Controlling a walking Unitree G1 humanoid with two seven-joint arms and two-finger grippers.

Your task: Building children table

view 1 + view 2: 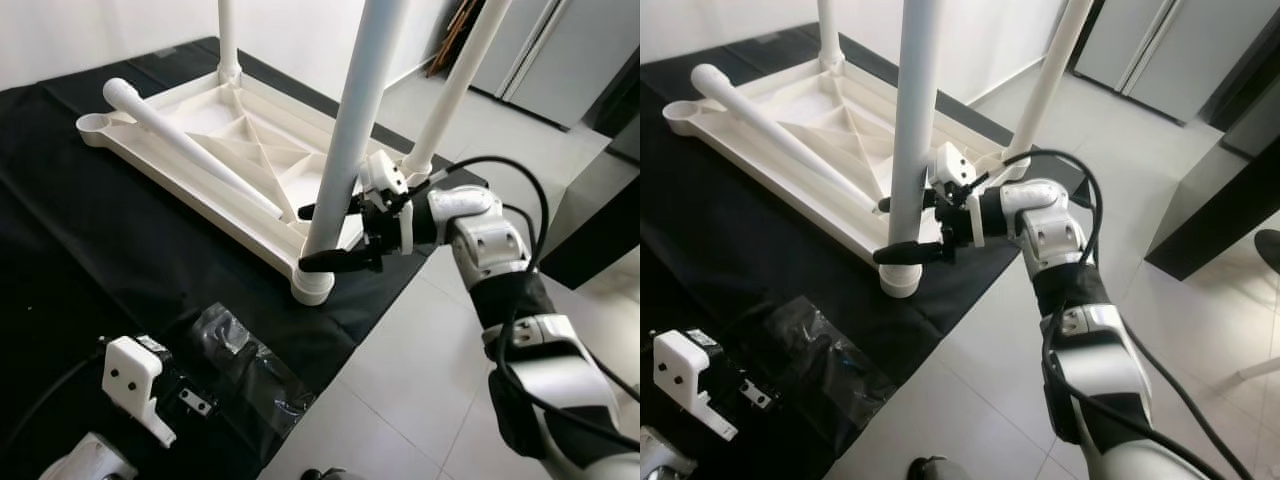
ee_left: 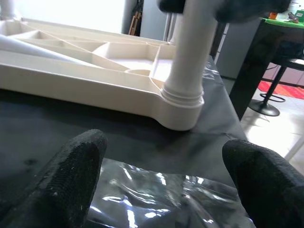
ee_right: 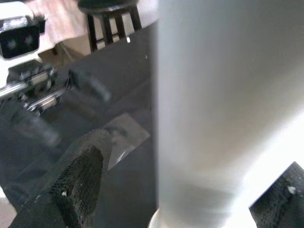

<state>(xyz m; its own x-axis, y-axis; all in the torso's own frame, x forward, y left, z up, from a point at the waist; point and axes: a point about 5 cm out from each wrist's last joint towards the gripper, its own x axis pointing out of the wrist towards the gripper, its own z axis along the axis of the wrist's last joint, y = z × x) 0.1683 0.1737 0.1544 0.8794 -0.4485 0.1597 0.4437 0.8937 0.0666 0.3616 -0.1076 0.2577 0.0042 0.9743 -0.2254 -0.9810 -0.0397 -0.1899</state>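
We are working on the upturned tabletop (image 1: 200, 150), which is lying underside-up on the black cloth (image 1: 90, 260). The near leg (image 1: 345, 150) is standing upright in the near corner socket (image 1: 312, 285). Our right gripper (image 1: 322, 238) is straddling this leg just above the socket, one finger (image 1: 335, 261) on each side; whether the pads are pressing the leg or just flanking it, we cannot tell, though the jaws are clearly spread around it. The leg's long axis is running straight up from the socket, square to our fingers, so any turning or seating push has to follow that line. Two more legs are standing at the far corners. A loose leg (image 1: 190, 145) is lying slantwise across the tabletop ribs, beside an empty socket (image 1: 95, 124).

Our left gripper (image 2: 156, 185) is moving, open, well short of the socket, over a clear plastic bag (image 1: 245, 365). The right arm is plainly the nearer one.

The leg tops are cut off, and the thread seating at the socket is hard to judge.
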